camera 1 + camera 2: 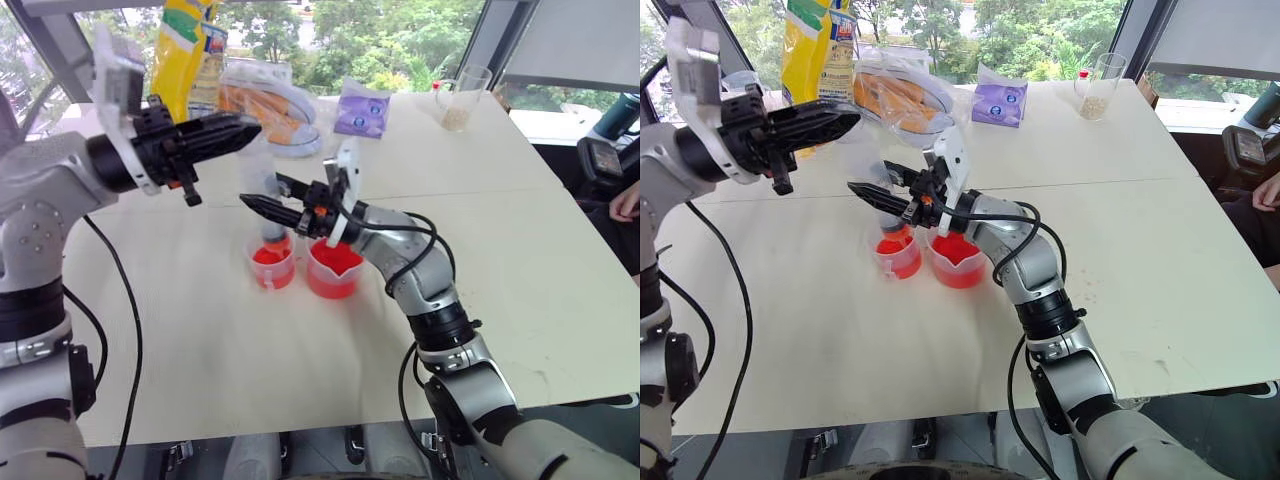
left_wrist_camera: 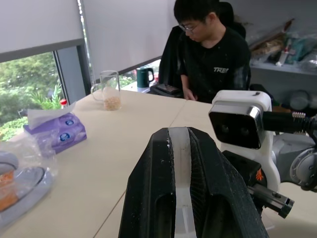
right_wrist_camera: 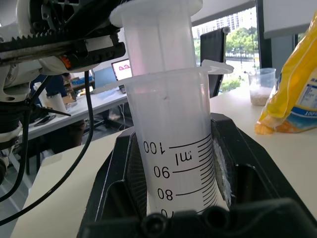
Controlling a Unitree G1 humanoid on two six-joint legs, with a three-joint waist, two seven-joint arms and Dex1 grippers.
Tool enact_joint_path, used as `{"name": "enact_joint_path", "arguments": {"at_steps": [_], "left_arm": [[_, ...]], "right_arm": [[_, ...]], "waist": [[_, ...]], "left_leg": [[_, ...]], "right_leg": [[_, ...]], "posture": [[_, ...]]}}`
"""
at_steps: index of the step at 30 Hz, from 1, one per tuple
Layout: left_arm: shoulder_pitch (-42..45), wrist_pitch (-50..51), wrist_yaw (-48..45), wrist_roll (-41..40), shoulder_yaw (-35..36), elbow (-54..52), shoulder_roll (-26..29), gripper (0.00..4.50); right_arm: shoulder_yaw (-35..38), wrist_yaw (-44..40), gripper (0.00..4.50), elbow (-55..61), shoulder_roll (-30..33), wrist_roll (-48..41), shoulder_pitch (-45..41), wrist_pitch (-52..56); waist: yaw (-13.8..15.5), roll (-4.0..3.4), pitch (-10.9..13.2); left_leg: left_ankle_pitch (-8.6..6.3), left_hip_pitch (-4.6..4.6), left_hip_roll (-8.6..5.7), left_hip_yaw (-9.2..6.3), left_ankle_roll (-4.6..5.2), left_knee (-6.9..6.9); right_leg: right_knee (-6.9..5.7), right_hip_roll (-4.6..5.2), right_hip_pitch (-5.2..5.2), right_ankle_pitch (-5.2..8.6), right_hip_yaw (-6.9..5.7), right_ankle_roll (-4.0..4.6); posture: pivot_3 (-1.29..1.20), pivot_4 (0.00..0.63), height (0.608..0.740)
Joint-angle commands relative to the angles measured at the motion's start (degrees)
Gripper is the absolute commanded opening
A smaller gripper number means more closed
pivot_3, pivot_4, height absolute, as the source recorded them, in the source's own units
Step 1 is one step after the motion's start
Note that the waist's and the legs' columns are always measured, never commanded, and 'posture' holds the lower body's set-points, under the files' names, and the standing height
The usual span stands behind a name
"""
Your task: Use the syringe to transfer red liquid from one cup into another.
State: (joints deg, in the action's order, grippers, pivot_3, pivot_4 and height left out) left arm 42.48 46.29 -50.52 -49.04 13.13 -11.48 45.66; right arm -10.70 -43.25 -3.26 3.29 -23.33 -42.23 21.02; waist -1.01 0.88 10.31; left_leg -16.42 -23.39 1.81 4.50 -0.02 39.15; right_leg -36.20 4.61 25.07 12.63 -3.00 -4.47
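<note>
Two clear containers stood touching near the middle of the worktop (image 1: 520,300): the wider spouted beaker (image 1: 334,270) and, on its left, the smaller cup (image 1: 272,262), each holding red liquid (image 1: 333,283). The right gripper (image 1: 262,205) was clamped on the one syringe (image 1: 268,200), which stood upright over the smaller cup, its tip dipping into it. Above and left of the syringe, the left gripper (image 1: 245,128) hung with its fingers pressed together, holding nothing. At the upper right of the frame one tall glass (image 1: 461,99) held beige grains at its bottom. A yellow bag (image 1: 185,50) and a purple tissue pack (image 1: 361,110) lay along the far edge.
</note>
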Motion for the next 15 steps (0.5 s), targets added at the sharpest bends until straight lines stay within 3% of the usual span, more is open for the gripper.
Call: {"name": "enact_joint_path", "arguments": {"at_steps": [1, 15], "left_arm": [[-1.76, -1.17, -1.09, 2.27, -1.82, -1.08, 0.78, 0.05], [-5.57, -3.36, -1.81, 4.06, -3.95, -2.59, 1.06, 0.05]], "right_arm": [[3.39, 0.89, 1.41, 2.67, -0.98, -2.31, -4.6, -0.95], [6.49, 2.64, 1.41, 2.36, -1.13, -4.05, -9.18, 0.35]], "waist": [[0.01, 0.0, 0.0], [0.02, 0.0, 0.0]], "left_leg": [[0.0, 0.0, 0.0, 0.0, 0.0, 0.0], [0.0, 0.0, 0.0, 0.0, 0.01, 0.0]], "right_leg": [[0.0, 0.0, 0.0, 0.0, 0.0, 0.0], [0.01, 0.0, 0.0, 0.0, 0.0, 0.0]], "posture": [[0.0, 0.15, 0.74], [0.0, 0.15, 0.74]]}}
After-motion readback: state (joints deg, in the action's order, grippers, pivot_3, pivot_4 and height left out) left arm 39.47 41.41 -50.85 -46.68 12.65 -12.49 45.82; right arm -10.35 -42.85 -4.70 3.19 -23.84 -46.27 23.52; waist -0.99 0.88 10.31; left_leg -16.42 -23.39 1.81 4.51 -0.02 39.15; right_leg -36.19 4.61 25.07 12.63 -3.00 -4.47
